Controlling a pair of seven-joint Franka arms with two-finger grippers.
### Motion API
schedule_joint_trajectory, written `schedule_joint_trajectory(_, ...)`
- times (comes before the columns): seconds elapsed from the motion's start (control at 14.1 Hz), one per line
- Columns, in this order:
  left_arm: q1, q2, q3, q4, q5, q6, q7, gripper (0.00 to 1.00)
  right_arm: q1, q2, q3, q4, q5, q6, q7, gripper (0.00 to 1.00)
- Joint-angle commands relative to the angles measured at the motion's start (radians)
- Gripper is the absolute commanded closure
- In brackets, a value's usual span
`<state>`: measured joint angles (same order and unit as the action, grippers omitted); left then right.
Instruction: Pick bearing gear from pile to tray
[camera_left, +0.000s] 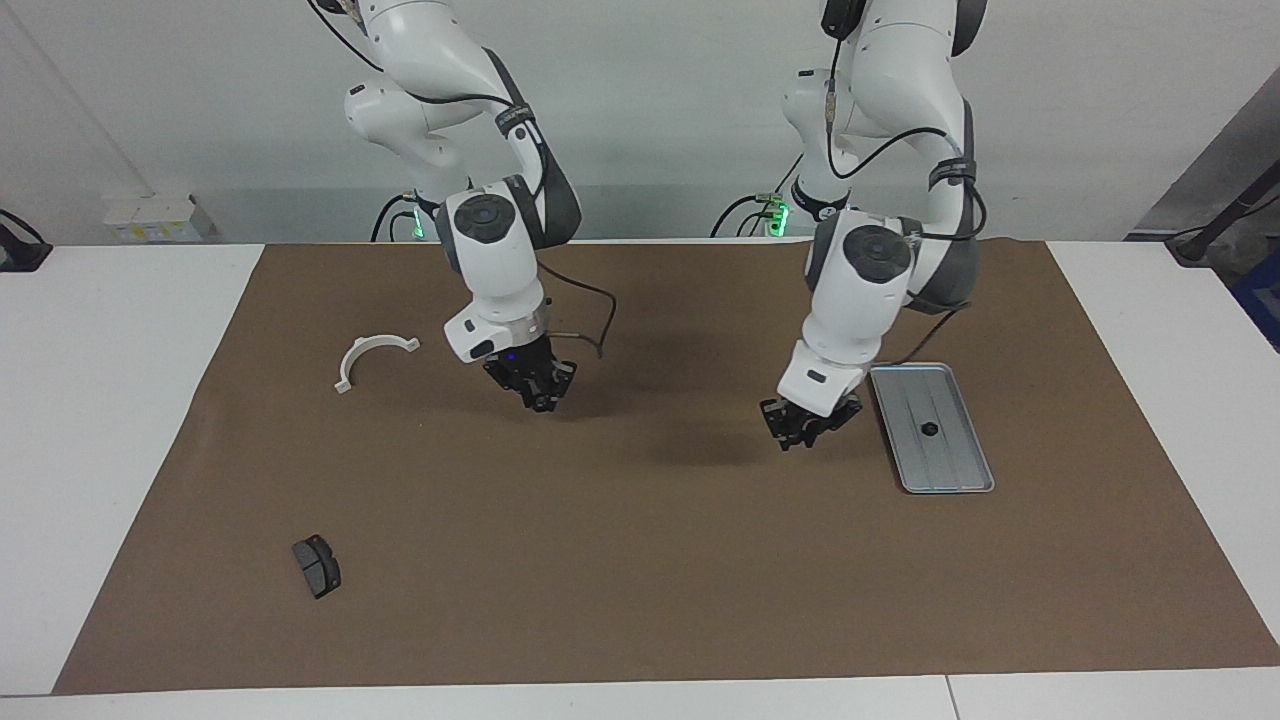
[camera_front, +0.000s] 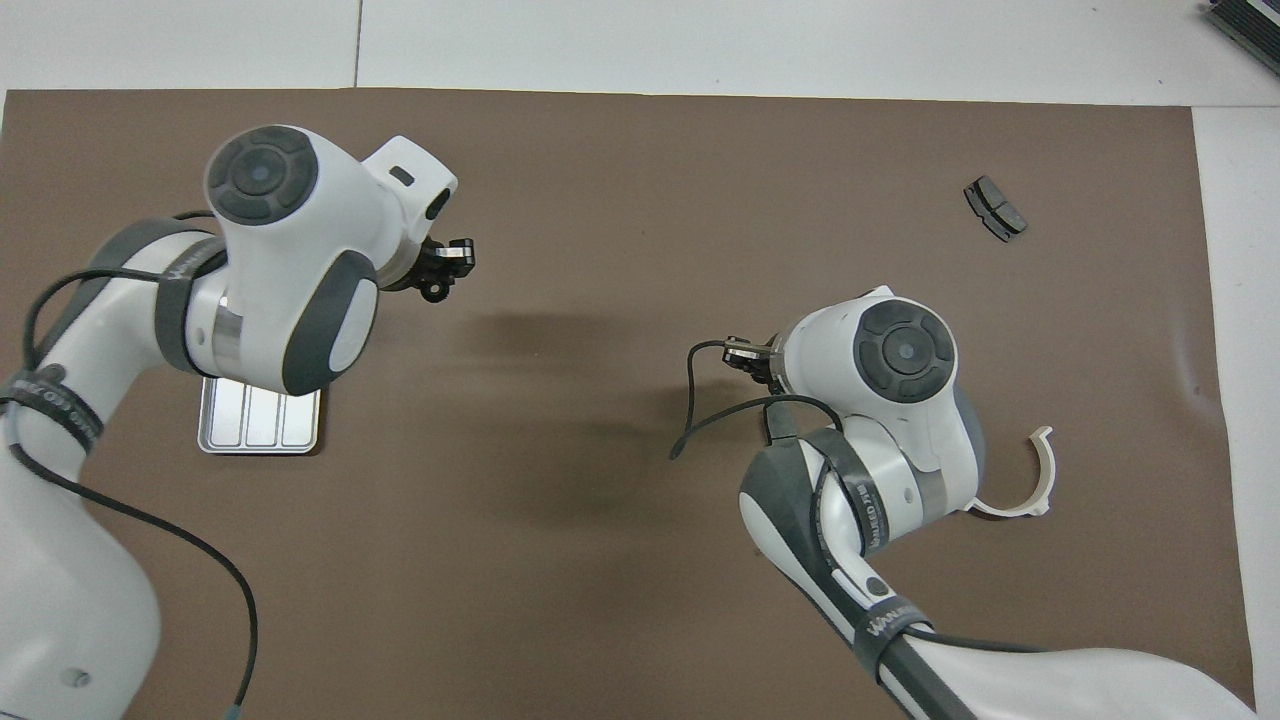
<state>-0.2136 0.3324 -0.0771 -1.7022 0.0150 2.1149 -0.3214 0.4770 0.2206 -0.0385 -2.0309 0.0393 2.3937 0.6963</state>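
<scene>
"Bearing gear (camera_left: 929, 429), where does it lie?"

"On the tray (camera_left: 955, 478), mid-floor, apart from the low rim. It is a tiny black ring. The silver tray sits on a brown mat (camera_left: 640, 600) toward the left arm's end, with bare mat around it."

"And the grippers?"

"The left gripper (camera_left: 803, 428) hangs over the mat just beside the tray. The right gripper (camera_left: 540, 393) hangs over the mat's middle. Whether either is open or closed, or carries anything, I cannot tell."

"Anything else?"

"A white curved bracket (camera_left: 372, 357) and a dark pad (camera_left: 316, 565), well apart, toward the right arm's end."
</scene>
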Motion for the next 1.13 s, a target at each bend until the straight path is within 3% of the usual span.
schedule_joint_trajectory(0.0, 0.109, -0.041, -0.007, -0.046, -0.021, -0.047, 0.175, 0.87, 0.079, 0.043, -0.004, 0.051, 0.024, 0.001, 0.095, 1.0)
schedule_joint_trajectory(0.42, 0.319, -0.125, -0.004, -0.256, -0.021, -0.018, 0.585, 0.83, 0.213, 0.215, -0.006, 0.204, 0.001, 0.039, 0.247, 1.0)
schedule_joint_trajectory(0.5, 0.339, -0.139, -0.004, -0.292, -0.021, -0.01, 0.628, 0.81, 0.224, 0.224, -0.006, 0.204, -0.015, 0.044, 0.258, 0.96)
schedule_joint_trajectory(0.57, 0.355, -0.154, -0.004, -0.339, -0.021, 0.011, 0.662, 0.78, 0.23, 0.224, -0.006, 0.198, -0.028, 0.039, 0.258, 0.83)
schedule_joint_trajectory(0.71, 0.362, -0.182, -0.004, -0.434, -0.021, 0.101, 0.691, 0.72, 0.233, 0.221, -0.006, 0.19, -0.044, 0.025, 0.258, 0.0)
schedule_joint_trajectory(0.92, 0.362, -0.193, -0.004, -0.485, -0.021, 0.172, 0.691, 0.57, 0.191, 0.166, -0.008, 0.169, -0.048, 0.018, 0.224, 0.0)
schedule_joint_trajectory(0.99, 0.361, -0.193, -0.004, -0.484, -0.021, 0.174, 0.691, 0.43, 0.168, 0.126, -0.006, 0.138, -0.048, 0.018, 0.189, 0.0)
schedule_joint_trajectory(1.06, 0.361, -0.191, -0.004, -0.476, -0.021, 0.174, 0.691, 0.16, 0.148, 0.087, -0.008, 0.106, -0.048, 0.018, 0.157, 0.0)
